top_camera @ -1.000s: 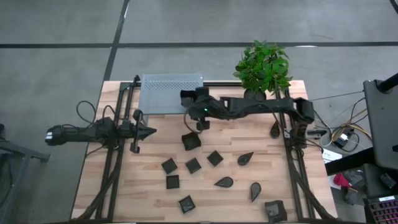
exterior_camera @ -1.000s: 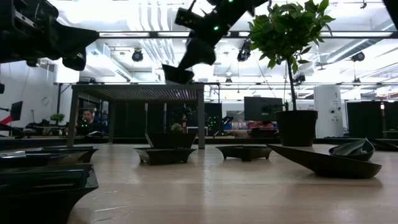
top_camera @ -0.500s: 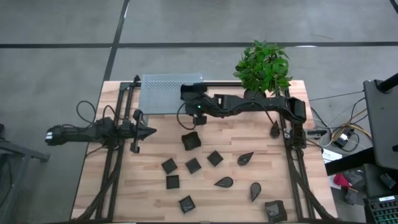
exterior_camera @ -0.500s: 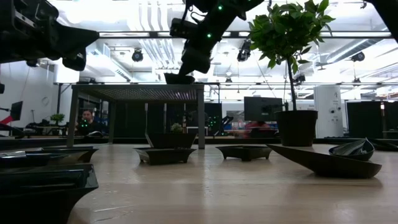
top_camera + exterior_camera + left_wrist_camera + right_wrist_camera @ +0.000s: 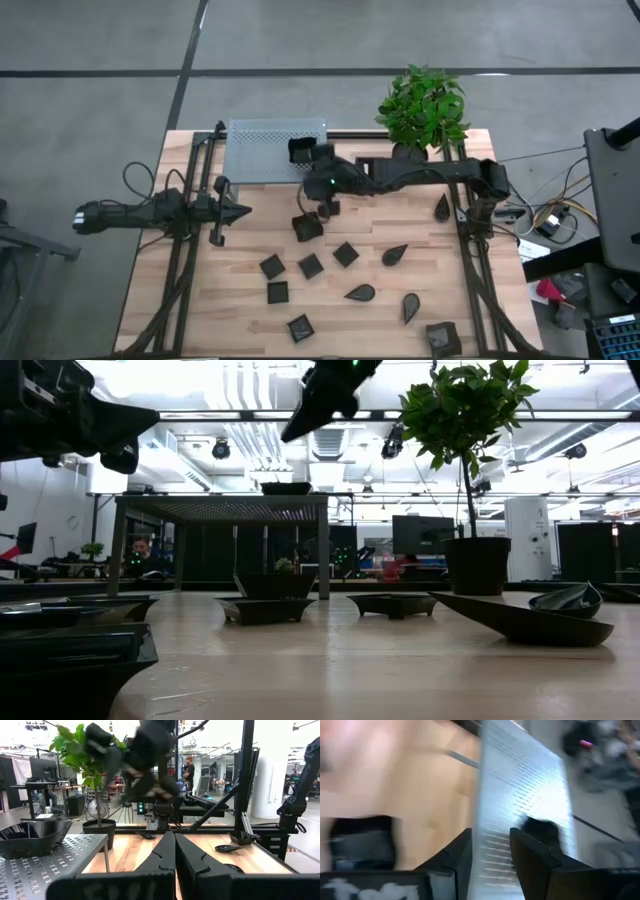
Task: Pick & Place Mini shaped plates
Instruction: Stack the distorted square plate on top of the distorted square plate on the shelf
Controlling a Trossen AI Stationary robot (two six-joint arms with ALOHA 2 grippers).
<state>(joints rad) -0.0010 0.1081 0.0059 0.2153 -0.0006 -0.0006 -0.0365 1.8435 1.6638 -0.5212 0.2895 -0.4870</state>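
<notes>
One square mini plate rests flat on the grey perforated platform at the table's far side. In the right wrist view it shows as a dark blur. My right gripper hangs open above it and a little to its right, holding nothing. Several more plates, square and teardrop, lie flat on the wooden table. My left gripper waits shut at the table's left.
A potted plant stands at the far right beside the platform. The platform is raised on thin legs. Black frame rails run along both table sides. Bare wood lies between the platform and the scattered plates.
My right gripper carried a square plate to the platform's right end, set it down there and opened, letting go. It then rose a little and drew back toward the table's near side. The plate stays flat on the platform.
</notes>
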